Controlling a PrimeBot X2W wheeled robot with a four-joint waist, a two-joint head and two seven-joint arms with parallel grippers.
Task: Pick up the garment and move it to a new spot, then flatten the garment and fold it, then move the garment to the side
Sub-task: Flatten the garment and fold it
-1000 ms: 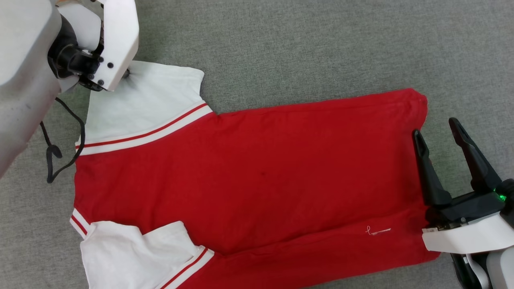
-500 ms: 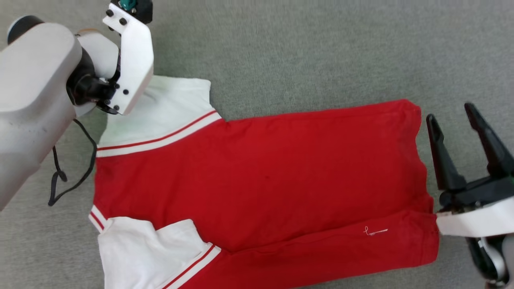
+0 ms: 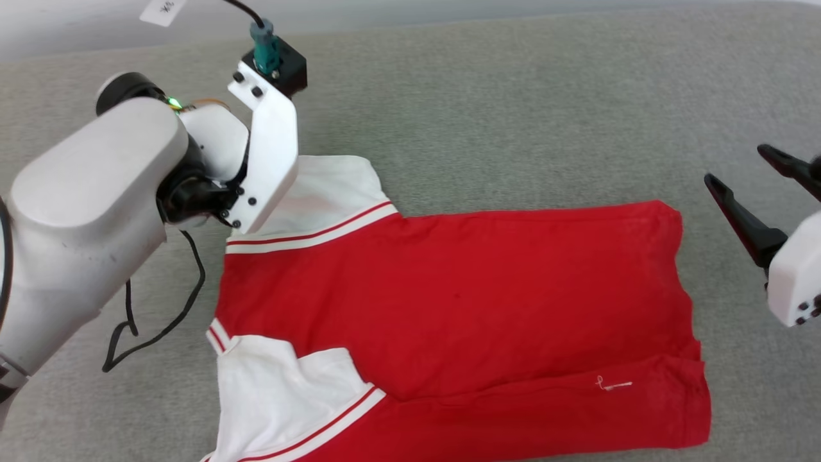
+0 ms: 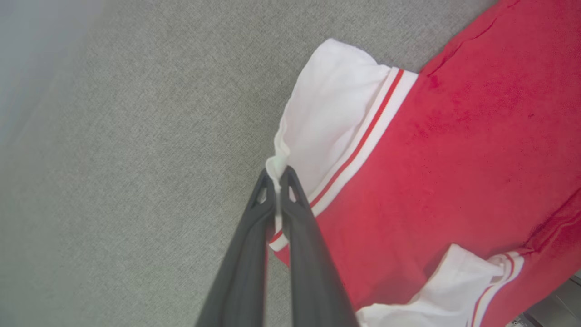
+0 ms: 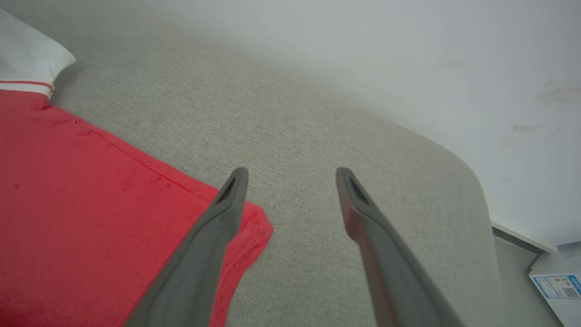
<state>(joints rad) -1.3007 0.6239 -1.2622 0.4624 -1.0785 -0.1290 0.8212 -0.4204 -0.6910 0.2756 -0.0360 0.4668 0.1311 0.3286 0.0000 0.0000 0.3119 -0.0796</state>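
The garment (image 3: 462, 308) lies spread on the grey fabric surface, plain red face up, with white sleeves at its left end and the hem at the right. In the left wrist view my left gripper (image 4: 277, 175) is shut on the edge of the far white sleeve (image 4: 331, 113), which is pinched up into a small peak. In the head view the left wrist (image 3: 263, 167) hides those fingers. My right gripper (image 3: 750, 186) stands open just right of the hem's far corner, clear of the cloth. In its own wrist view, the right gripper (image 5: 292, 175) hangs over bare surface beside the garment (image 5: 91, 195).
The grey surface (image 3: 513, 96) ends at a pale wall (image 5: 408, 54) at the back and a rounded edge (image 5: 481, 190) on the right. A black cable (image 3: 160, 321) loops from my left arm. A white box with a blue label (image 5: 558, 286) sits beyond the edge.
The camera has shifted. My left gripper has shut on the far sleeve's edge. My right gripper has drawn away from the hem to the right, still open.
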